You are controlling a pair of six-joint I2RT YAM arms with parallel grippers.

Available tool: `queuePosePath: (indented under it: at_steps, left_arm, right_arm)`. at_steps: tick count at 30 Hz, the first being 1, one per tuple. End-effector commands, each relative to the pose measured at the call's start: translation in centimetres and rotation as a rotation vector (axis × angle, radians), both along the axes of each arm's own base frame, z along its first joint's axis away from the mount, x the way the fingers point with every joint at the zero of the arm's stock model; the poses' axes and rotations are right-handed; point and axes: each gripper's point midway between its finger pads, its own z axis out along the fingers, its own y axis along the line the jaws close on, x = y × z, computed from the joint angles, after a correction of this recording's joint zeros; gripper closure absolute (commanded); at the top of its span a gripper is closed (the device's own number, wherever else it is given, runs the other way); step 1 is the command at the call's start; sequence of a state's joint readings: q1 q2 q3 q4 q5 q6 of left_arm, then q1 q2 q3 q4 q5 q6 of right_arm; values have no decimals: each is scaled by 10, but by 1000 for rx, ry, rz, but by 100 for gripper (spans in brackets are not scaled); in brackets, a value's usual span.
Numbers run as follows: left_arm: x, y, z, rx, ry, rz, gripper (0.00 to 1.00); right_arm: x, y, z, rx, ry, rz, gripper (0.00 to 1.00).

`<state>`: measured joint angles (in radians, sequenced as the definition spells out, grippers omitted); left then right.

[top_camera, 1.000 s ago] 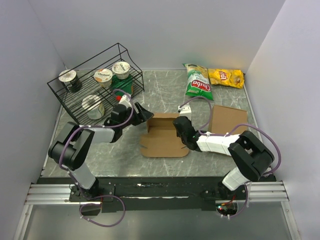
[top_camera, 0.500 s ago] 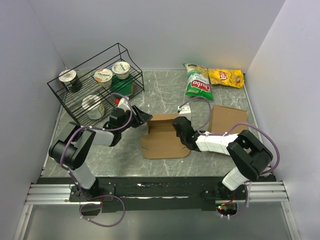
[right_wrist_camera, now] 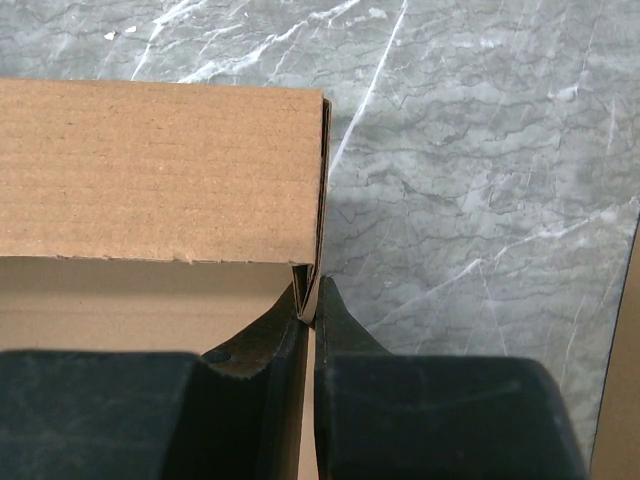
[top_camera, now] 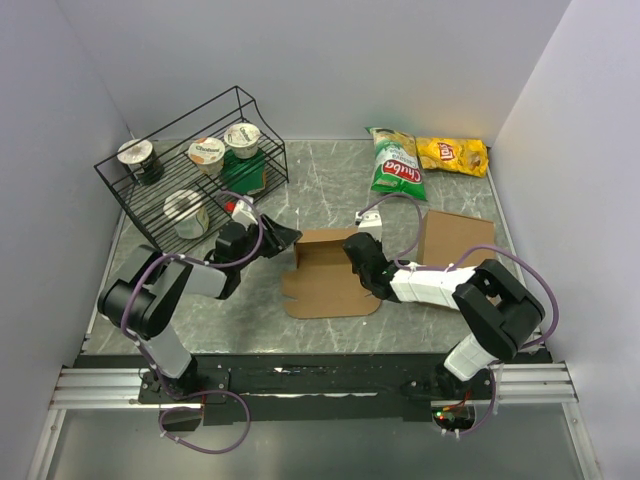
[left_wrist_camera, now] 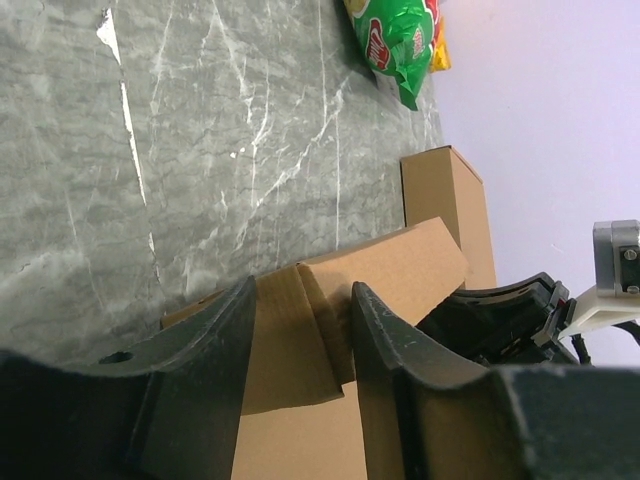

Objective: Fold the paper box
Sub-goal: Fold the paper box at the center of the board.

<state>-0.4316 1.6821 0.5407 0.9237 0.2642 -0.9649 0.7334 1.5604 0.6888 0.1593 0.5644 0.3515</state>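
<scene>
The paper box (top_camera: pixel 325 285) lies partly folded in the middle of the table, with its back wall raised. My left gripper (top_camera: pixel 290 235) is at the box's back left corner. In the left wrist view its fingers (left_wrist_camera: pixel 300 290) press from both sides on a folded corner flap of the box (left_wrist_camera: pixel 390 260). From the right, my right gripper (top_camera: pixel 352 250) reaches over the box's right side. The right wrist view shows it (right_wrist_camera: pixel 312 290) shut on the thin doubled edge of the side wall, beside the upright back wall (right_wrist_camera: pixel 160 170).
A black wire rack (top_camera: pixel 190 170) holding several yogurt cups stands at the back left, close behind my left arm. A green chip bag (top_camera: pixel 397 162) and a yellow one (top_camera: pixel 452 155) lie at the back. A plain cardboard slab (top_camera: pixel 455 238) lies to the right of the box.
The left gripper's jaws have narrowed onto the corner flap. The box's left side has shifted slightly. The right gripper has held its grip in place.
</scene>
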Motion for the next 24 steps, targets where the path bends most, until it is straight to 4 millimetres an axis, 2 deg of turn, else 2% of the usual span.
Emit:
queuePosePath:
  at_steps: [1, 11, 20, 22, 24]
  left_arm:
    - [-18, 6, -42, 66, 104, -18, 72]
    - [-28, 18, -74, 157, 143, -7, 74]
    - [-24, 19, -72, 200, 122, -14, 75]
    - [-24, 20, -72, 210, 119, -13, 74]
    - [-24, 19, -69, 209, 111, -19, 74]
  right_arm:
    - [-13, -11, -20, -83, 81, -13, 100]
    - [-14, -11, -21, -82, 82, -28, 100]
    - [-5, -15, -22, -62, 46, -99, 100]
    - [-3, -19, -27, -44, 55, -142, 100]
    - [-3, -32, -32, -62, 74, -202, 100]
